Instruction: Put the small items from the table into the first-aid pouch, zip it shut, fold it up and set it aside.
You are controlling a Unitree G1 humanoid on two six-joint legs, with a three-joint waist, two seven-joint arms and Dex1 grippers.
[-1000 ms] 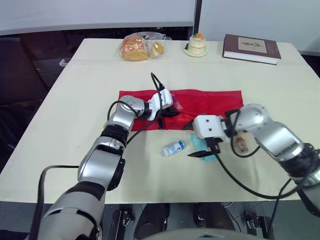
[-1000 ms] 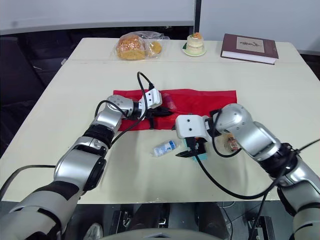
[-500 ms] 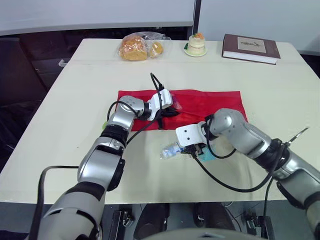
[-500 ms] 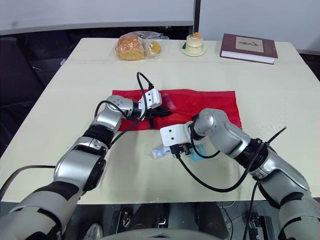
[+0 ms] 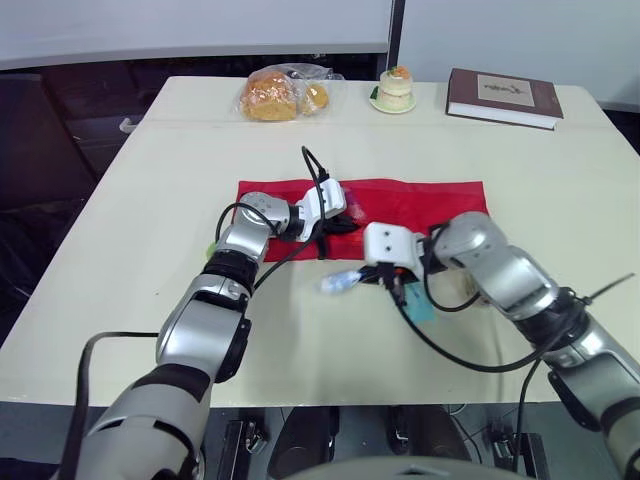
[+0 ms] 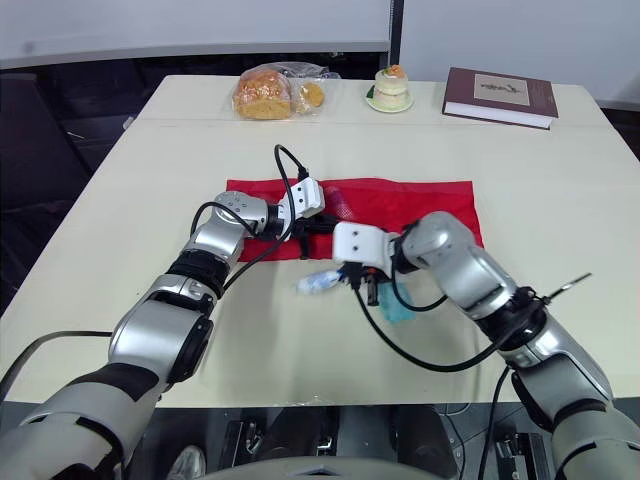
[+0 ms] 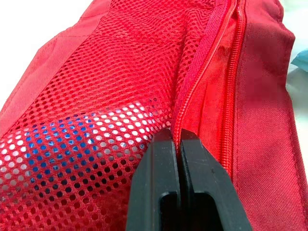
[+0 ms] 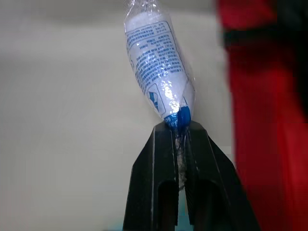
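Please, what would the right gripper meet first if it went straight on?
Shut on the small wrapped bottle, the right gripper points at bare table beside the red pouch; probably table first, though depth is unclear.

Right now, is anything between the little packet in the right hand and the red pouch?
Nothing visible: only bare table separates the packet from the pouch, whose zipper edge the left hand pinches.
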